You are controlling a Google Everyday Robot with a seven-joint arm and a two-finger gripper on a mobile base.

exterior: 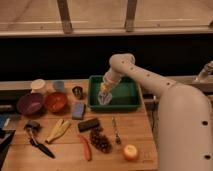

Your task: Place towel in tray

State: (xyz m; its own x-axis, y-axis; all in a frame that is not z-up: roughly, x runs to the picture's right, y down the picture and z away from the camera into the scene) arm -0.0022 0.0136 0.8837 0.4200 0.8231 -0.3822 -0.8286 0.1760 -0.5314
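The green tray (131, 98) stands at the back of the wooden table (65, 155). The towel (104, 98) is a small pale bunched cloth, hanging into the left part of the tray with its lower end at the tray floor. My gripper (104, 91) reaches down into the tray from the white arm (145, 80) and is opening at the top of the towel. The arm hides part of the tray's back rim.
Left of the tray stand a metal cup (77, 92), an orange bowl (55, 101), a purple bowl (30, 103) and two cups (37, 86). In front lie a blue sponge (78, 110), a banana (60, 129), grapes (100, 141), a fork (116, 131) and an orange fruit (131, 152).
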